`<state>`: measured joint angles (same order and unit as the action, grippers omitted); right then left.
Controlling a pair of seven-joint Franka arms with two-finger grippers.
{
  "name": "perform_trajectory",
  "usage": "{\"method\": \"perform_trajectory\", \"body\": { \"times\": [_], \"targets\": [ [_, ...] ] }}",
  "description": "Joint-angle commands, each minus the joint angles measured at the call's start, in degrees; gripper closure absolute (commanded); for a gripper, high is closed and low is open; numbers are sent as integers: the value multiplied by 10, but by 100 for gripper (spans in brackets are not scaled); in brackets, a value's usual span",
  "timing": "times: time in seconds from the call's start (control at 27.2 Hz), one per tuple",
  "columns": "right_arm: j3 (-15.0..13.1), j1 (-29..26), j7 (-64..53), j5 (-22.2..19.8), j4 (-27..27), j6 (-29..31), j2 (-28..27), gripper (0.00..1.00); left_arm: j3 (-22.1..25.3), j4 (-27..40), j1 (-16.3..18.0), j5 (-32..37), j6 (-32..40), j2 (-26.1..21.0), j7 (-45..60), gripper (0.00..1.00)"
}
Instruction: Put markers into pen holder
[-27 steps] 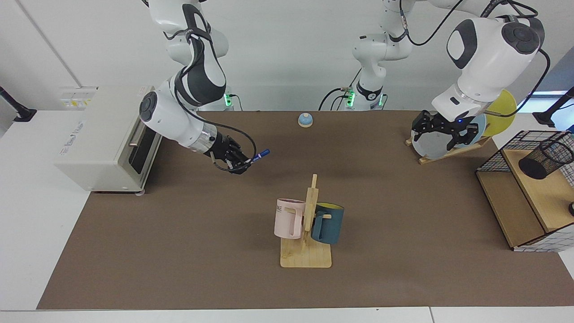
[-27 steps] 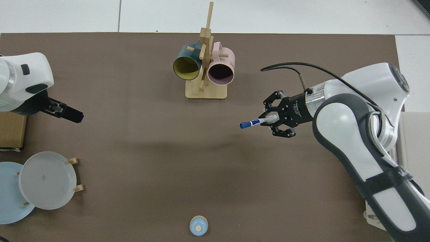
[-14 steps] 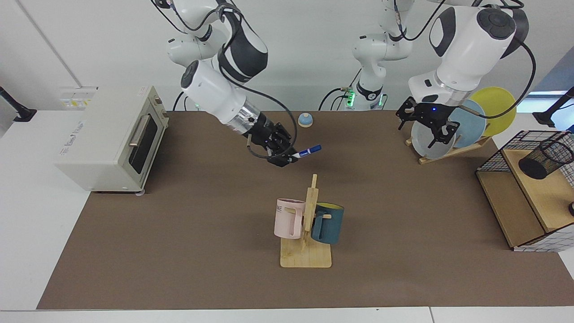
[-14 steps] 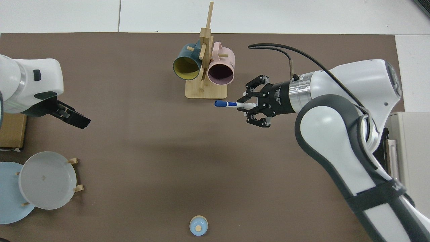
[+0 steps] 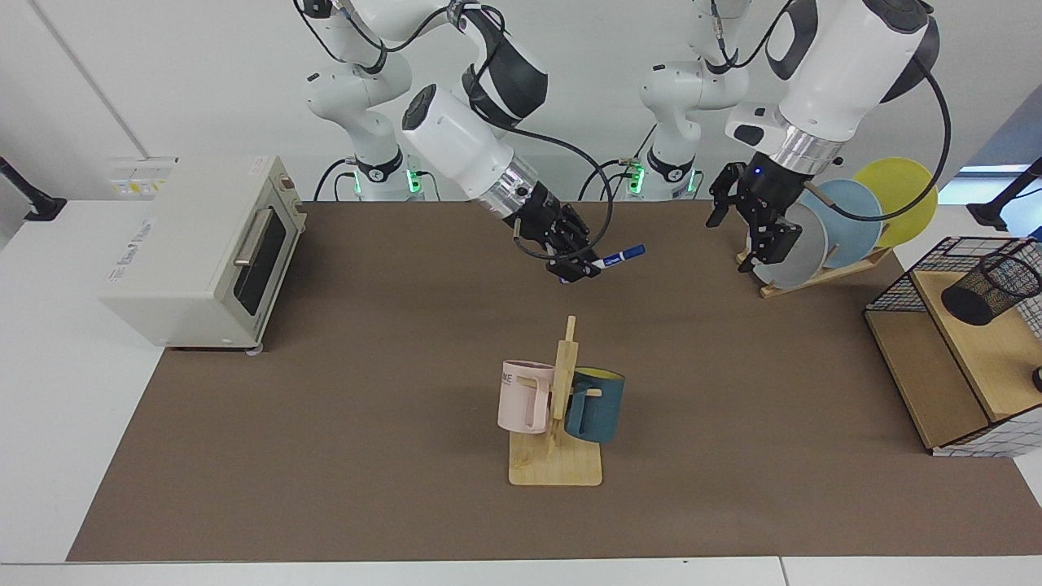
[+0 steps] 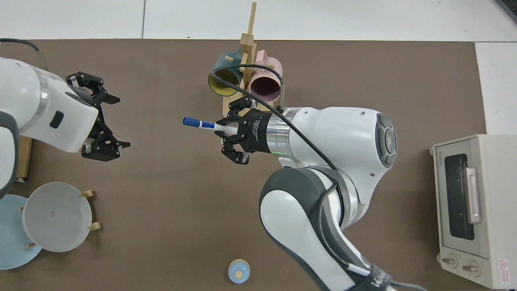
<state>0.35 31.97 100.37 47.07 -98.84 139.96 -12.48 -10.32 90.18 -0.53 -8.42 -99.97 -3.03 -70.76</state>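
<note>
Blue-capped white marker (image 5: pixel 620 257) held in the air, nearly level; black mesh pen holder (image 5: pixel 989 290) sits upright on a wooden shelf (image 5: pixel 985 358).

The pink mug (image 5: pixel 525 396) on the wooden mug rack (image 5: pixel 558 443) shows the dark letters "ME" near its rim, the rest of the word hidden. The toaster oven (image 5: pixel 195 248) carries print on its top, too small to read.
</note>
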Motion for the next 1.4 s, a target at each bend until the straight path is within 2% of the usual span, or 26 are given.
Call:
{"method": "perform_trajectory", "body": {
  "times": [0.0, 0.15, 0.37, 0.55, 0.66, 0.88, 1.14, 1.36],
  "targets": [
    [-3, 15, 21, 2, 8, 13, -4, 100, -11, 4, -4, 0, -43, 2, -135, 0],
    [-4, 40, -11, -25, 1, 8, 3, 100, -22, 8, -13, 2, -57, 2, -156, 0],
    [-3, 41, -55, -52, -13, -8, 12, 100, -29, 13, -34, 2, -63, 0, -149, 0],
    [-3, 40, -99, -53, -18, -39, 18, 100, -30, 42, -40, 1, -42, 7, -140, 0],
    [-3, 39, -100, -53, -18, -41, 18, 100, -32, 44, -50, 1, -7, 14, -106, 0],
    [-3, 39, -100, -53, -18, -41, 18, 100, -31, 41, -44, 1, 25, 17, -63, 1],
    [-3, 33, -49, -41, -17, -39, 18, 100, -27, 41, -45, 1, 60, 22, -7, 1],
    [-3, 33, -14, -49, -15, -33, 16, 100, -43, 44, -59, 3, 51, 27, 39, 5]
  ]
}}
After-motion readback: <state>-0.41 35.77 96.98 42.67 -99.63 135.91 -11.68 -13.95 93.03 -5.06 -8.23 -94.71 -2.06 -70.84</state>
